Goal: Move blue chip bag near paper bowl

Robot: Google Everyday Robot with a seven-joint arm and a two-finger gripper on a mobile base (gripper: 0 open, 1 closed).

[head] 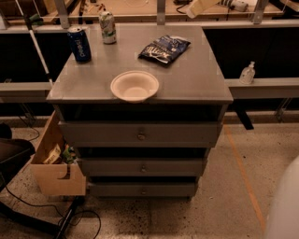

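Note:
The blue chip bag (164,48) lies flat on the far right part of the grey cabinet top (198,79). The off-white paper bowl (134,86) sits near the front edge, about a bag's width nearer than the bag and a little to its left. A cream finger of my gripper (199,6) shows at the top edge, above and to the right of the bag, and a pale part of my arm at the bottom right corner. Most of the gripper is out of view past that edge. Nothing touches the bag or the bowl.
An upright blue soda can (79,44) and a green-and-white can (108,27) stand at the far left of the top. A sanitizer bottle (246,73) stands on a ledge to the right. An open cardboard box (52,169) sits on the floor at the left. Drawers (140,135) face me.

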